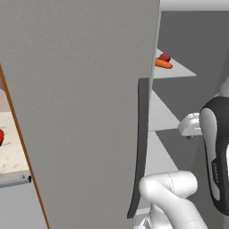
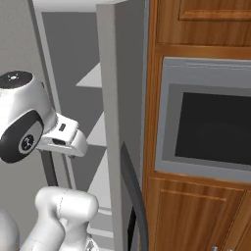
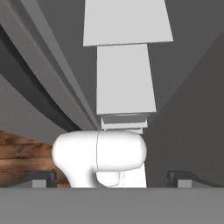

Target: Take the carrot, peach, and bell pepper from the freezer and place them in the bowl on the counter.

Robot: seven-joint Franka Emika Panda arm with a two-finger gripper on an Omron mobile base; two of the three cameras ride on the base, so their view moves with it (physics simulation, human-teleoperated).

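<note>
The freezer's grey door (image 1: 80, 112) stands swung open, its dark bar handle (image 1: 141, 147) facing me. Behind it, white shelves (image 1: 172, 67) show inside the freezer (image 2: 93, 78). On an upper shelf lies the orange carrot (image 1: 163, 65), and the red bell pepper (image 1: 164, 57) sits just behind it. The peach is hidden. A sliver of the red bowl (image 1: 1, 136) shows at the far left on the beige counter (image 1: 11, 150). My gripper (image 3: 113, 178) is open, its fingertips (image 3: 41, 179) wide apart with nothing between them, and it points down along the white shelves (image 3: 126, 78), well below the carrot.
The open door blocks the way between the freezer and the counter. A built-in oven (image 2: 211, 122) framed by brown wooden cabinets (image 2: 196, 215) stands right of the freezer. A steel drawer handle (image 1: 13, 180) sits below the counter edge.
</note>
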